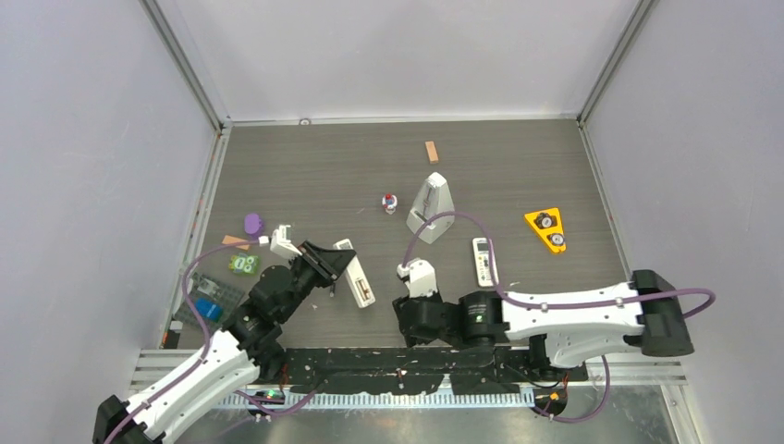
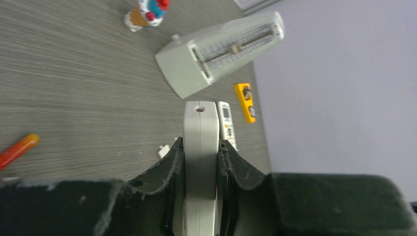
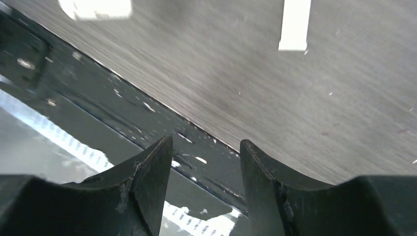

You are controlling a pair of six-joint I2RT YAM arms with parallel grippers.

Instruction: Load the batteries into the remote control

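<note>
The remote control, a long slim white bar, is held up above the table's near middle. My left gripper is shut on it. In the left wrist view the remote control stands edge-on, pinched between both fingers of the left gripper. One battery, a red-orange cylinder, lies on the table to the left of it. My right gripper is low near the front edge, right of the remote. The right gripper is open and holds nothing. A white bar end shows beyond it.
A grey metronome stands mid-table, with a small toy figure to its left. A short white remote with display and a yellow triangle lie to the right. A purple object and green item sit at the left.
</note>
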